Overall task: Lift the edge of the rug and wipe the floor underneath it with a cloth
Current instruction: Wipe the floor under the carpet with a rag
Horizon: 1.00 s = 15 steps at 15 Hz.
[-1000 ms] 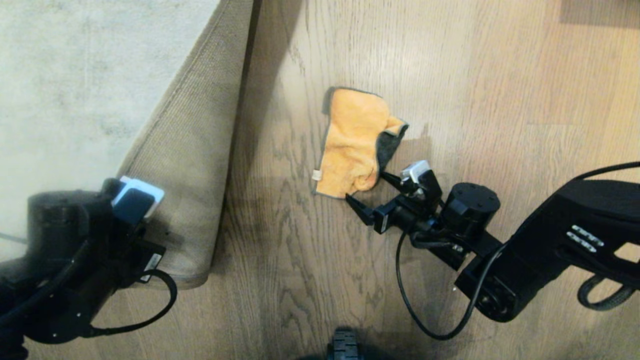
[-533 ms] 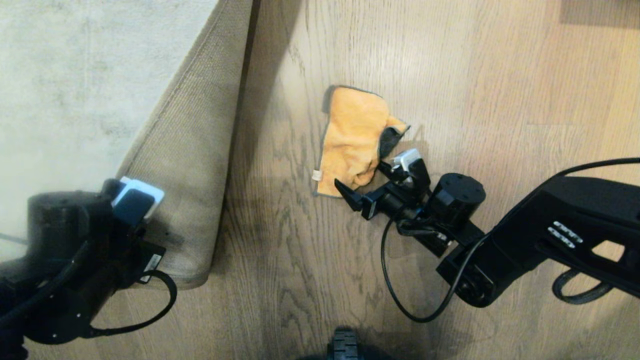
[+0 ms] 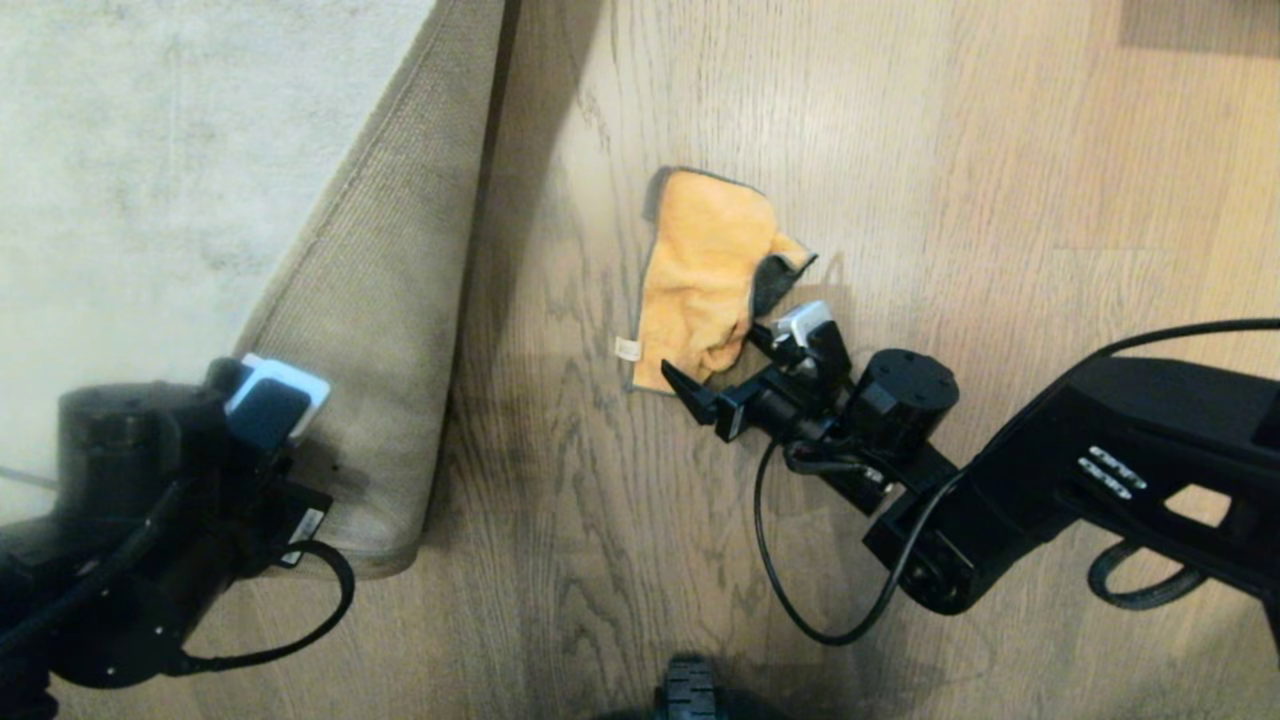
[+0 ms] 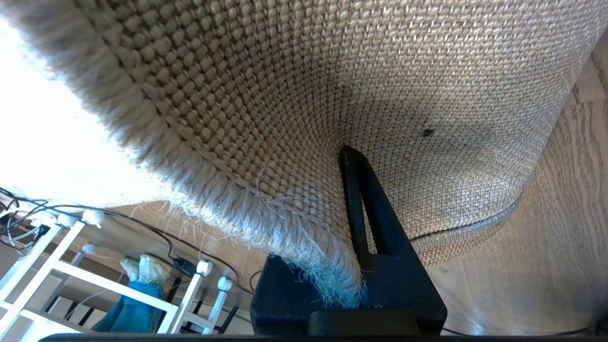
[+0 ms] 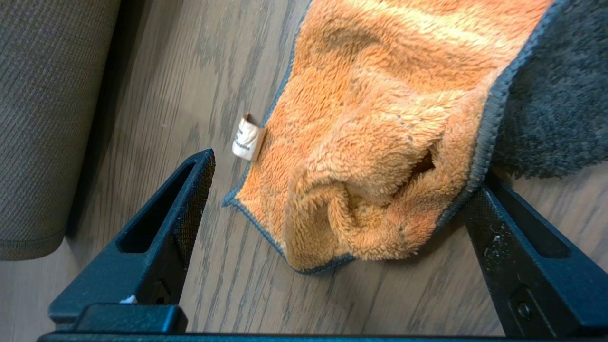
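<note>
Your right tool [image 3: 712, 362] has crept forward, fingers wide, now straddling the cloth [image 3: 702, 283] lying on the floor [image 3: 950, 200]; close next. Left tool [image 3: 262, 410] stays clamped on the rug edge [image 3: 385, 300], keeping it raised.

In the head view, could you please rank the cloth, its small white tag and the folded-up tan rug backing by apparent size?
1. tan rug backing
2. cloth
3. white tag
</note>
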{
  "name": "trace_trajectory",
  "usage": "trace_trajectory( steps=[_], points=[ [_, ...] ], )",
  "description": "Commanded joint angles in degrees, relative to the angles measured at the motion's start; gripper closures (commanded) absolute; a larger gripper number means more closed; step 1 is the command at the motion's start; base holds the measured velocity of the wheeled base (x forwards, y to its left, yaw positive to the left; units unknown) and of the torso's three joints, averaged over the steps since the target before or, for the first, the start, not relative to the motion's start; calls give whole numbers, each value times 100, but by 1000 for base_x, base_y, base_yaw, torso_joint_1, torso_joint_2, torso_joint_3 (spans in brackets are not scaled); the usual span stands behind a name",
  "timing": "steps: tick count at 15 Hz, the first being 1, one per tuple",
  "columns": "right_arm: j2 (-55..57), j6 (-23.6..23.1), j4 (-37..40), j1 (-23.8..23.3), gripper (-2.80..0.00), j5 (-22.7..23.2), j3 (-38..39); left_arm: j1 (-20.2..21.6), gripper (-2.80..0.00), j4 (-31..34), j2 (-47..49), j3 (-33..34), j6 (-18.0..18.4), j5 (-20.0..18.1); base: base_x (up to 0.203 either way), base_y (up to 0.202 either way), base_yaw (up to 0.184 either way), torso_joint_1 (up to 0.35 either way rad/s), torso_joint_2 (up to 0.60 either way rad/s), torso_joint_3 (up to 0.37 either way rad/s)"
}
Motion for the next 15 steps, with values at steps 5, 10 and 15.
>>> trace_trajectory(
  steps=[5, 10, 15],
  points=[
    [85, -2, -201, -7, -280, 7, -10, 10, 0, -16, 10, 0, 11, 23, 0, 0, 0, 0, 0, 0],
    [199, -11, -201, -7, -280, 4, -235, 10, 0, -16, 10, 9, 11, 23, 0, 0, 0, 0, 0, 0],
    [208, -28, -192, -7, -280, 15, -237, 10, 0, -16, -7, 9, 11, 23, 0, 0, 0, 0, 0, 0]
  ],
)
